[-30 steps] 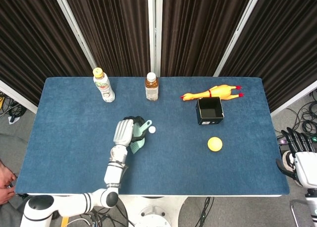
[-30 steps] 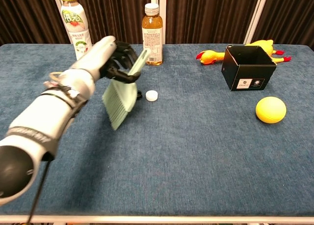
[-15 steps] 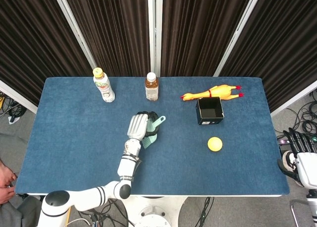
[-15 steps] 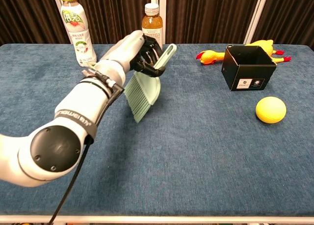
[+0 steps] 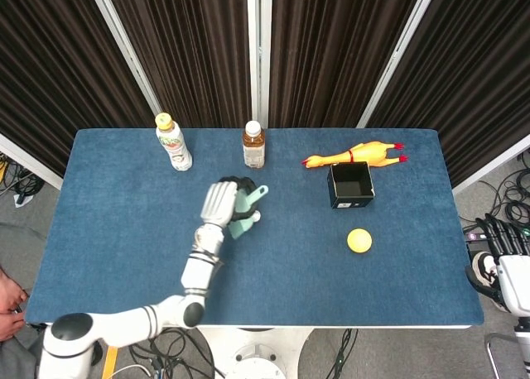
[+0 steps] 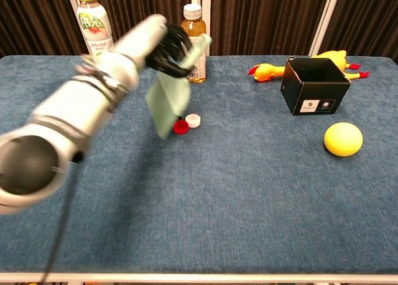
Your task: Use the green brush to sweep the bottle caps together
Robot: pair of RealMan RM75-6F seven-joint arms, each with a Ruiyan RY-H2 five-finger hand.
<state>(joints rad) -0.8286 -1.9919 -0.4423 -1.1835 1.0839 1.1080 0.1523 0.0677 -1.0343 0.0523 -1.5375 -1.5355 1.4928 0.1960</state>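
The left hand is swinging the green brush back toward its own side: half a second ago the bristles were hanging further toward the black box, hiding the caps, and now they are standing just to the left of a red cap in the chest view. That red cap is lying touching, or nearly touching, the white cap, whereas a second ago only the white one and part of a black one were showing beside the brush. Judging from this, the red and white caps are already sitting together near the middle of the tabletop, in front of the amber bottle, and the sweep is largely accomplishing its aim.

The left arm is reaching forward and up from the near left corner, blurred with motion in the chest view. The fingers are wrapping around the brush handle, which is pointing up and toward the amber bottle while the bristles are angling down to the cloth; whether they are touching it cannot be told.

The right hand is hanging off the tabletop's right edge, fingers slightly apart and holding nothing
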